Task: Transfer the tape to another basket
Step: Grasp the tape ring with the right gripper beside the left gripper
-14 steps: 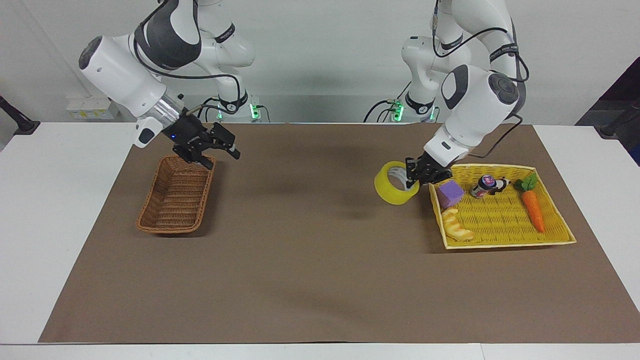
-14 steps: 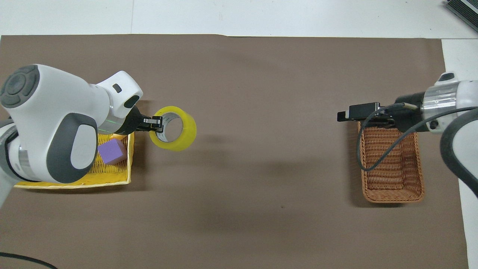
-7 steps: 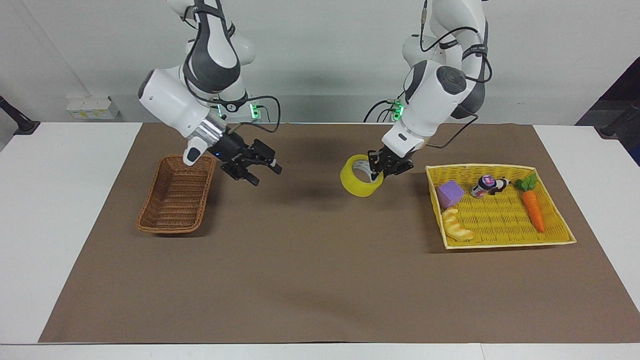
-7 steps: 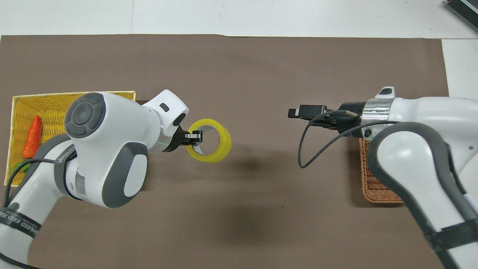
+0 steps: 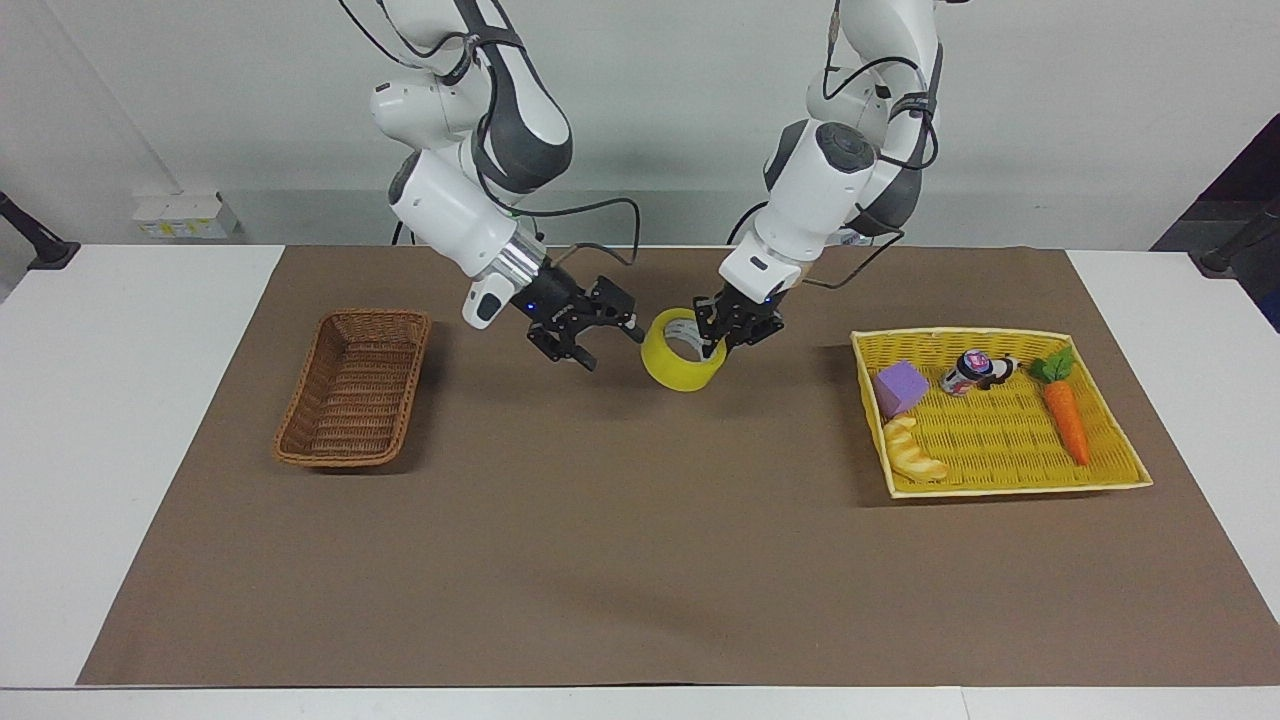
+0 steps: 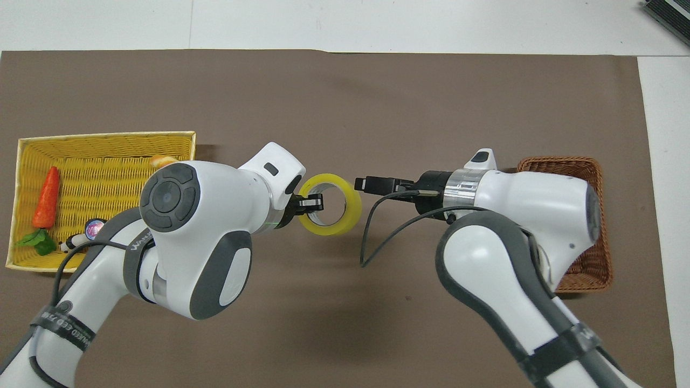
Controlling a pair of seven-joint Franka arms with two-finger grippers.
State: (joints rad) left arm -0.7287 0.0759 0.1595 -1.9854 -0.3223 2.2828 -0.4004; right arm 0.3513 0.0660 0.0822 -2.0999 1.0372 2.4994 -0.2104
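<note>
Facing view first, from the right arm's end of the bench: the brown basket (image 5: pixel 352 390) sits on the brown mat (image 5: pixel 640 560), toward the edge nearest the robots, with nothing visible inside. Next comes the right gripper (image 5: pixel 585 335), raised over the middle of the mat with its fingers spread apart and nothing between them; its tips point at the tape (image 5: pixel 682 349) and stop just short of it. The tape hangs in the air over the mat's middle, tilted, its pale core showing. The left gripper (image 5: pixel 722 340) has it pinched: the fingers are clamped together on the roll's wall, one inside the core and one outside. At the left arm's end lies the yellow tray (image 5: pixel 1000 485), holding a purple block (image 5: pixel 901 387), a piece of bread (image 5: pixel 915 452), a small can (image 5: pixel 970 371) and a carrot (image 5: pixel 1065 415).

Overhead view, same order reversed: the tray (image 6: pixel 108 139) at the left arm's end, then the left gripper (image 6: pixel 311 203) gripping the near rim of the tape (image 6: pixel 345 213), then the right gripper (image 6: pixel 372 184) just beside the roll's edge, apart from it, and the basket (image 6: pixel 593 172) partly covered by the right arm.
</note>
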